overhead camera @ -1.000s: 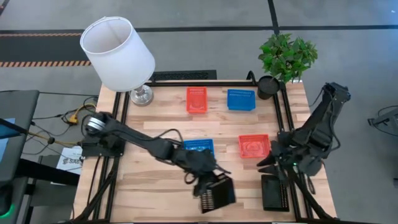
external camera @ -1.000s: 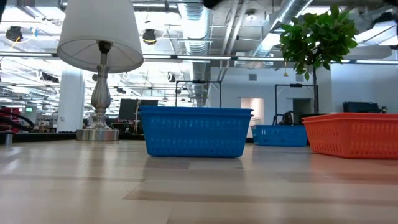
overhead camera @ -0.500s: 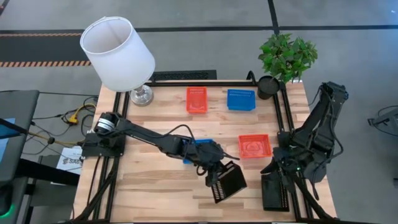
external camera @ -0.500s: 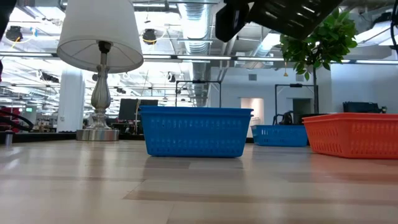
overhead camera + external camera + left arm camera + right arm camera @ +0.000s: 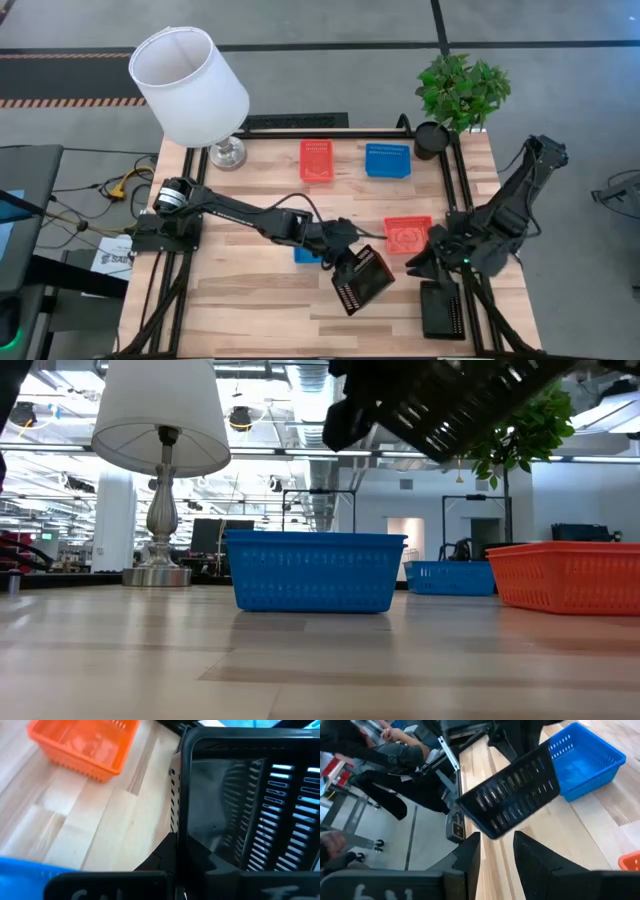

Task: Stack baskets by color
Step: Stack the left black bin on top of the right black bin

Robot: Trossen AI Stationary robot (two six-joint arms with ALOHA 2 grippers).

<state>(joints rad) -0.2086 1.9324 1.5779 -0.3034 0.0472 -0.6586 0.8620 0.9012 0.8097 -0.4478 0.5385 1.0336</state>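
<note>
My left gripper (image 5: 343, 262) is shut on a black basket (image 5: 364, 279), which hangs tilted above the table's middle and shows at the top of the low view (image 5: 450, 400). A second black basket (image 5: 441, 310) lies near the right front corner. My right gripper (image 5: 415, 265) hovers open just right of the held basket and beside a red basket (image 5: 407, 233); nothing is between its fingers (image 5: 470, 857). My left arm partly covers a blue basket (image 5: 305, 256). Another red basket (image 5: 315, 160) and another blue basket (image 5: 387, 160) stand at the back. My left gripper holds the black basket by the rim of one wall (image 5: 176, 832), at the basket's end nearest the arm. The fingers come slanting down from the table's left. The basket is lifted clear of the table, tilted with its open side turned partly sideways. The gripper body hides the fingertips.
A lamp with a white shade (image 5: 190, 85) stands at the back left corner and a potted plant (image 5: 460, 92) at the back right. A black frame rail (image 5: 460, 200) runs along the table's right side. Bare wood lies along the front left.
My left gripper has carried the black basket toward the table's right and far edges and has rolled, so the basket now tilts more. The basket has come down into the top of the low view. My right gripper has stayed about where it was.
</note>
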